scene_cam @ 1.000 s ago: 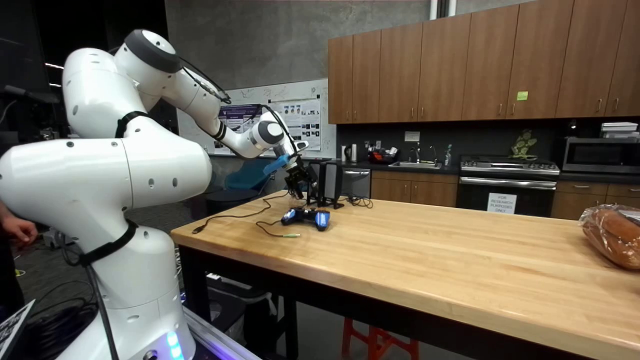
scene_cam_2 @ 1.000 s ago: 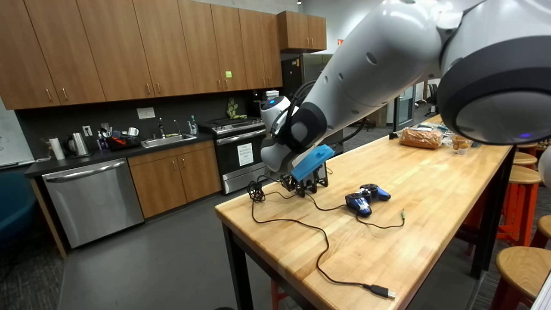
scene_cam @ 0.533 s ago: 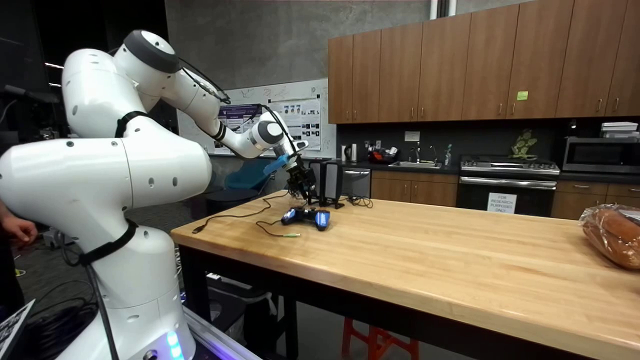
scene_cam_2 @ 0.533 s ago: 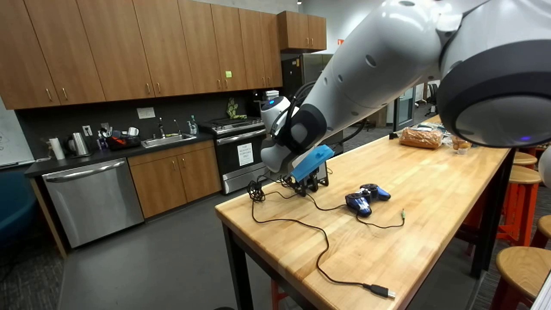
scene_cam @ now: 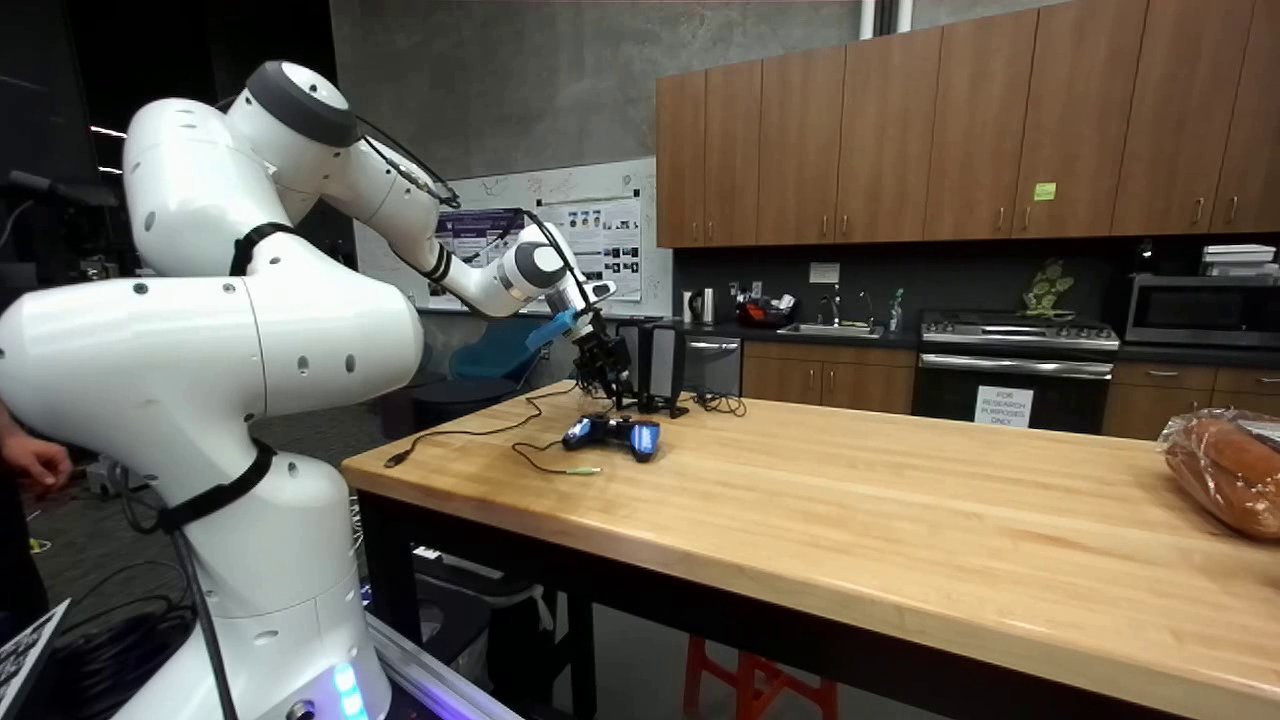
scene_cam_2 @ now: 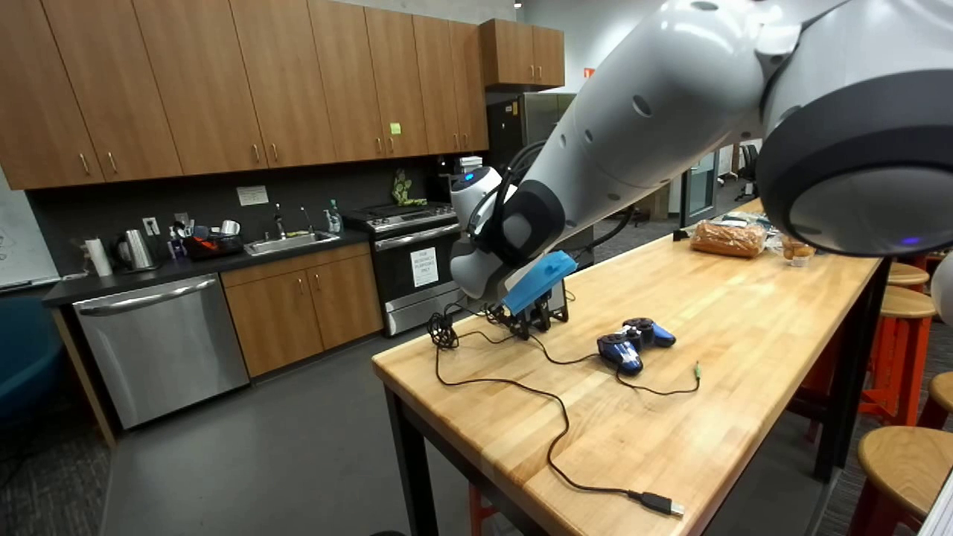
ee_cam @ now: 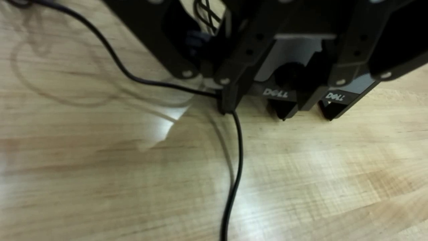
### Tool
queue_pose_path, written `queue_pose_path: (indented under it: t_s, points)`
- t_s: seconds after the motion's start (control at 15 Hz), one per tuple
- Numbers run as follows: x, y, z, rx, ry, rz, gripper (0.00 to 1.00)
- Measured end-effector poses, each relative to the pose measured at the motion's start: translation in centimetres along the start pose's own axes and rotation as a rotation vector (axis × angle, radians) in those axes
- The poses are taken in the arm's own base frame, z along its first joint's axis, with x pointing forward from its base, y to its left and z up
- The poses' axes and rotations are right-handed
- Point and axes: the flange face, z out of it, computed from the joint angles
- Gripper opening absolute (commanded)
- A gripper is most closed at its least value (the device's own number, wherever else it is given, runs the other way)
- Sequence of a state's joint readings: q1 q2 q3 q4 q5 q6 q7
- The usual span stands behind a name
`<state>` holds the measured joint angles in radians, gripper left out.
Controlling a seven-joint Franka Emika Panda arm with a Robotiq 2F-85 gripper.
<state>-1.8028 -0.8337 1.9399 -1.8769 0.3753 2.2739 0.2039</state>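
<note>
Cord (ee_cam: 240,150) at one fingertip (ee_cam: 230,95), no firm hold shown

Partly along, judging from how things lie: gripper (ee_cam: 270,102) low and just beside the Dell speakers (scene_cam: 664,358), tips parted, with a speaker's lower edge visible through the gap in the wrist view. Nothing visibly clamped. As for the cord: just beside the speakers, reaching one tip and reappearing below it, apparently raised off the wood there, given a shadow lying apart from it. Cannot tell whether hooked on the tip or only passing behind. Left undone, on the same reading: any closed grip, on cord or speaker.

Also on the tabletop (scene_cam_2: 484,417): game controller (scene_cam_2: 635,344), blue and black, near the speakers; tangled loops (scene_cam_2: 444,335) of cord, likewise near them; green-tipped plug (scene_cam_2: 697,370) and USB plug (scene_cam_2: 655,502), both farther from the speakers than the controller; bagged loaf (scene_cam_2: 728,238), well apart from them. Wooden-topped stools (scene_cam_2: 904,454) lower down, well apart from the speakers too.

Likely in the way: speakers themselves, crowding the parted tips; slack loops close by the speakers, easy to snag; controller, with thin cord showing on two sides and perhaps running beneath, though hidden there. Depth between tips and speaker hard to judge.
</note>
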Motion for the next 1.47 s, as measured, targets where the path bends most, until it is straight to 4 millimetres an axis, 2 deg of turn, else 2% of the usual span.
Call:
queue_pose_path:
  t_s: [0.07, 0.2, 0.33, 0.4, 0.67, 0.73, 1.07, 1.13, 1.2, 1.27, 1.4, 1.47]
  points:
    - [-0.01, 0.00, 0.01, 0.000, -0.001, 0.000, 0.66]
    - [-0.03, 0.01, 0.03, -0.001, -0.002, 0.000, 0.79]
    - [-0.03, 0.01, 0.03, 0.000, -0.002, 0.000, 0.77]
    - [-0.03, 0.00, 0.03, 0.000, -0.002, 0.000, 0.83]
    - [-0.02, 0.00, 0.02, -0.001, -0.001, -0.003, 0.92]
    - [-0.02, 0.00, 0.02, -0.001, -0.001, -0.006, 0.90]
    - [-0.03, 0.03, 0.03, -0.008, -0.001, -0.036, 0.91]
    - [-0.03, 0.04, 0.04, -0.012, 0.000, -0.048, 0.91]
    - [-0.03, 0.06, 0.04, -0.016, 0.000, -0.056, 0.83]
    - [-0.03, 0.07, 0.04, -0.019, 0.001, -0.062, 0.66]
    - [-0.03, 0.08, 0.04, -0.023, 0.001, -0.073, 0.59]
    - [-0.03, 0.09, 0.04, -0.025, 0.002, -0.077, 0.50]
